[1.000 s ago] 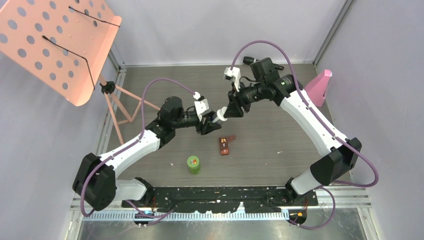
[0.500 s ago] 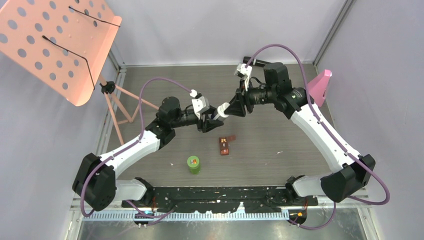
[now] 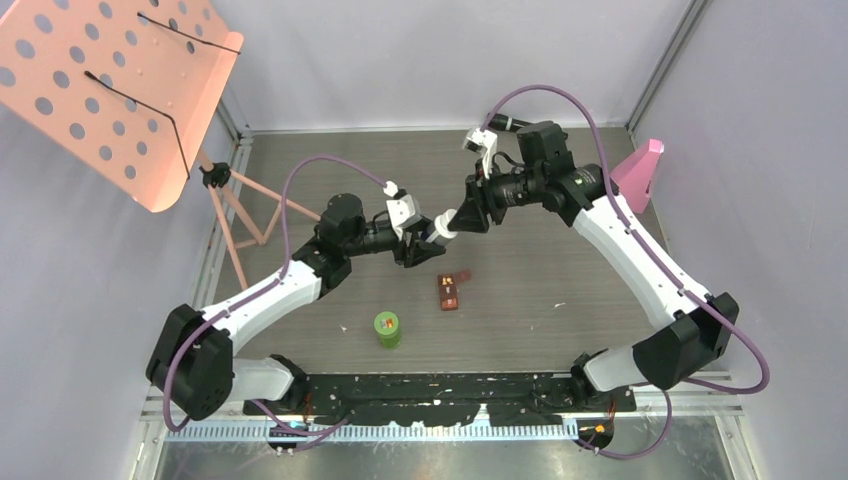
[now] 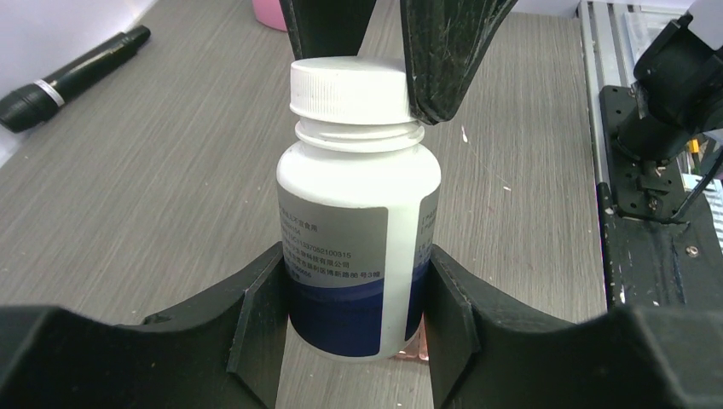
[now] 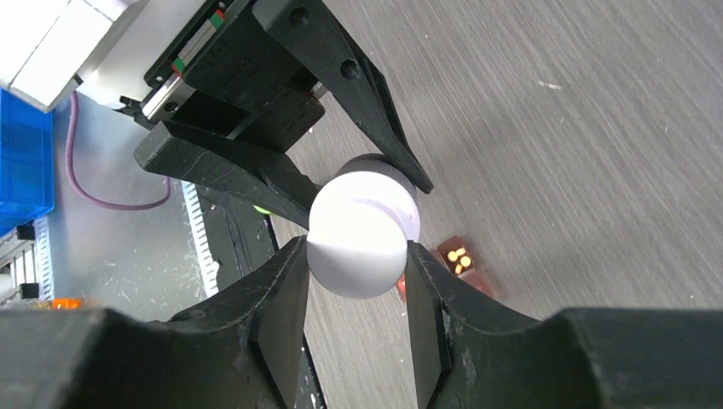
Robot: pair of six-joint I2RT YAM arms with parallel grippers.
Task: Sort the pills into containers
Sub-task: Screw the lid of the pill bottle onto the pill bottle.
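Observation:
My left gripper (image 3: 418,243) is shut on a white bottle (image 4: 358,230) with a blue-banded label and holds it tilted above the table. My right gripper (image 3: 462,218) is shut on the bottle's white ribbed cap (image 5: 362,226); its fingers (image 4: 443,51) show over the cap in the left wrist view. The small brown case (image 3: 449,290) lies open on the table just below the grippers, with yellow pills inside (image 5: 459,260). The green-lidded orange-labelled bottle (image 3: 387,328) stands apart, nearer the front edge.
A black microphone (image 4: 72,77) lies on the table by the wall. A pink object (image 3: 637,170) stands at the right wall. A pink perforated music stand (image 3: 110,80) fills the back left corner, its legs (image 3: 240,215) on the table.
My right wrist has turned about the bottle cap and its elbow has swung to the right. The left gripper and the bottle have barely shifted.

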